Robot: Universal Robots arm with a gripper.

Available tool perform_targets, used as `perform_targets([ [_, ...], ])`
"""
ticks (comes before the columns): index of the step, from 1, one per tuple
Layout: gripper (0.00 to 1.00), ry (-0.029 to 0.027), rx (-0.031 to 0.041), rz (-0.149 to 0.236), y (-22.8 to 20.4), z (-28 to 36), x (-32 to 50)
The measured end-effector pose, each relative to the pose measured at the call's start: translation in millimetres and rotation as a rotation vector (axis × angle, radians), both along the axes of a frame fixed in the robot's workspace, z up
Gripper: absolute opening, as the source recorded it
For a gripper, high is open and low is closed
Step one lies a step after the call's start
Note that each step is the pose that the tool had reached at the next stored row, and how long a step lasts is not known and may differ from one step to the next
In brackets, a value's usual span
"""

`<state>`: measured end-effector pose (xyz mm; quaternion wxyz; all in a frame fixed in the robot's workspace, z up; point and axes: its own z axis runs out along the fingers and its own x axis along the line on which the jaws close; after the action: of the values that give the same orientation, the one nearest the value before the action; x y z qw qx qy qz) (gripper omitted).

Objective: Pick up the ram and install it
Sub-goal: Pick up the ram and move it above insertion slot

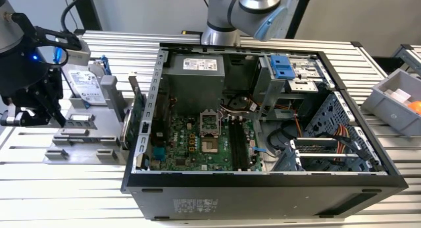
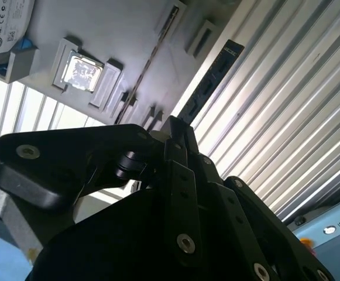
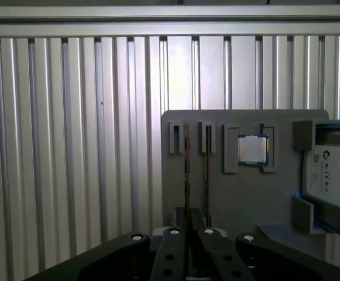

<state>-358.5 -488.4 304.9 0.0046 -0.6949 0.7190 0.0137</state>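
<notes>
Second wrist view: gripper (image 2: pixel 178 130) with fingers (image 2: pixel 178 170) pressed together on the ram (image 2: pixel 209 82), a slim dark stick pinched at one end and jutting out, tilted, over the ribbed table (image 2: pixel 287 117). Gripped end buried between the fingers. Small pale sticker near the free tip, print too small to read. Behind it, grey fixture (image 2: pixel 117 29) with a second thin stick (image 2: pixel 152 64) edge-on in a slot and a processor chip (image 2: pixel 83 71) in a square pocket, face washed out by glare. Corner of the hard drive (image 2: pixel 3 20) cut off at the frame edge, label marks illegible.

First wrist view: fixture seen square-on, held ram reduced to a thin edge-on line. Contact with the fixture slot or clearance from it impossible to tell. Hard drive label dense with print, partly cut off.

Exterior view: gripper at the exterior view's left, above the fixture, fingertips lost against its black body. Toward the exterior view's right, open computer case (image 1: pixel 263 193) and motherboard (image 1: pixel 197 144) with long black memory slots (image 1: pixel 238 144). Green card (image 1: pixel 135 117) on edge between fixture and case. Arm base (image 1: pixel 240 11) cut off at the top.
</notes>
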Motion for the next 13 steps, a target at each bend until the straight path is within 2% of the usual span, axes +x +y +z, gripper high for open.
perform_targets([
  [9,0.0,0.0,-0.0001,0.0,0.0,10.7,0.0],
  [13,0.0,-0.0002,0.0001,0.0,0.0,13.3,0.0],
])
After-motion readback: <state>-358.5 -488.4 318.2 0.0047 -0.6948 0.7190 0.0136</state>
